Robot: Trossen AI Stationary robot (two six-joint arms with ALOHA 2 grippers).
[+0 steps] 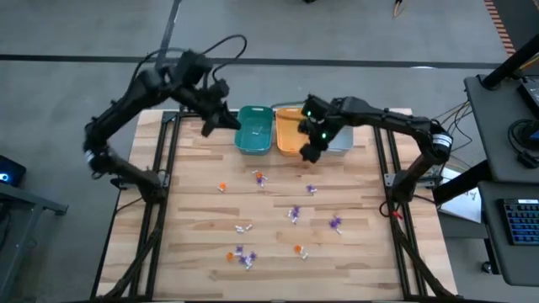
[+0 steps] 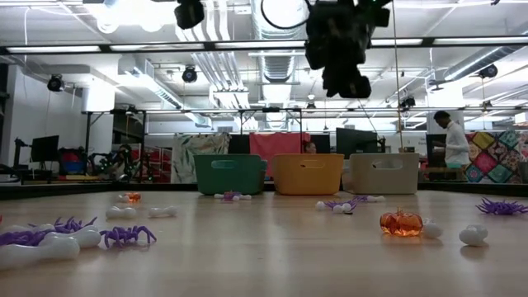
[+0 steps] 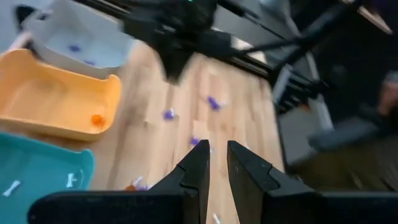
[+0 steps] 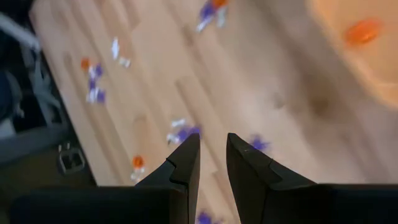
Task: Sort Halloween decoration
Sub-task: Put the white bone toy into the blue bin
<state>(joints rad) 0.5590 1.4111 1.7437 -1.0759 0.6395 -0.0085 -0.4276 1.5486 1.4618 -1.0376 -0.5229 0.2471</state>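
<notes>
— Looking at the claws first: how do they stand?

— The left gripper (image 3: 216, 163) shows a narrow slit between its fingers, nearly pressed together, nothing between them. In the high view it hangs at upper centre-left, just beside the teal bin (image 1: 253, 129). The right gripper (image 4: 212, 157) has a slightly wider slit, also empty, and sits at upper centre of the high view over the orange bin (image 1: 289, 132).

— And the Halloween decoration (image 1: 294, 214)?

— Scattered across the table (image 1: 194, 202) in the lower middle of the high view: purple, orange and white trinkets. One orange piece (image 3: 97, 119) lies in the orange bin, white ones in the teal bin, purple ones in the grey bin (image 3: 93, 43).

— Any writing?

— None I can read.
</notes>
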